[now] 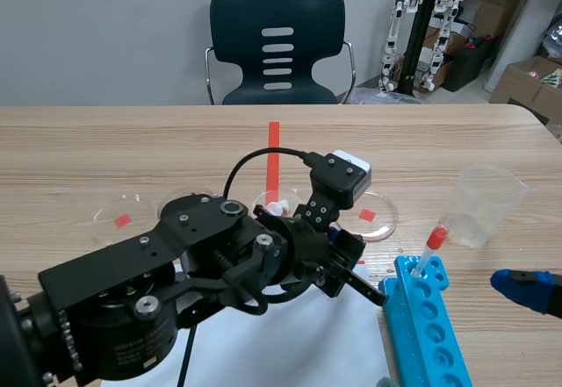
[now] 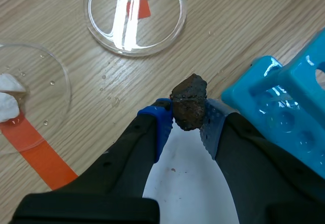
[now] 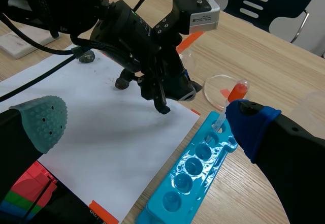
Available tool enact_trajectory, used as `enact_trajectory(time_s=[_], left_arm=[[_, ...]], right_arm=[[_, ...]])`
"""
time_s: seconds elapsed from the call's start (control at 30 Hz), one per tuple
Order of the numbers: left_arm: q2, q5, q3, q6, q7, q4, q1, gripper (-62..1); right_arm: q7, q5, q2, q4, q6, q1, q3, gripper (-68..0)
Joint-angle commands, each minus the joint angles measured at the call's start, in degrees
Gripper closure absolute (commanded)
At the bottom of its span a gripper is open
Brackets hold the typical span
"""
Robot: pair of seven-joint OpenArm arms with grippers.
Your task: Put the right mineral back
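**A:** Scene view first. Where does the left arm stand?

**B:** It comes in from the left and reaches past the middle. The left gripper hangs over the far right corner of the white paper, just left of the blue rack. The arm's own bulk hides the mineral here. The right gripper sits low at the right edge, out of the way.

**A:** And the dishes?

**B:** Four in a row beyond the paper. The right dish holds only a red mark, but I judge the white paper is the stone's home.

**A:** Left wrist view, then.

**B:** The fingers are clamped on the dark mineral, one pad on each side, and it seems held clear of the table. The empty right dish lies ahead of the gripper. The dish beside it carries white pieces. The pads grip only part of the stone, and the rest juts out past the fingertips. A lump like that could twist, so a low, gentle release seems wise.

**A:** Right wrist view?

**B:** The right gripper's fingers stand wide apart with nothing between them, near the rack. A red-capped tube sits at the rack's far end. Another dark stone lies on the left part of the paper. I cannot pick out the held mineral for certain under the left arm.
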Motion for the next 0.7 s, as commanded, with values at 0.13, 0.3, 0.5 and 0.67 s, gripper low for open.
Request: enact_trajectory(time_s=[0.13, 0.3, 0.5, 0.67], left_arm=[[1.6, -0.1, 0.2, -0.1, -1.0, -1.9, -1.2, -5.7], [1.6, -0.1, 0.2, -0.1, -0.8, -3.5, -1.3, -5.7], [1.6, -0.1, 0.2, -0.1, 0.0, -4.3, -1.3, -5.7], [1.6, -0.1, 0.2, -0.1, 0.7, -5.4, -1.2, -5.7]], right_arm=[[0.9, 0.4, 0.0, 0.8, -0.2, 0.0, 0.2, -67.9], [0.9, 0.4, 0.0, 0.8, -0.2, 0.0, 0.2, -67.9], [0.9, 0.4, 0.0, 0.8, -0.2, 0.0, 0.2, -67.9], [0.9, 0.4, 0.0, 0.8, -0.2, 0.0, 0.2, -67.9]])
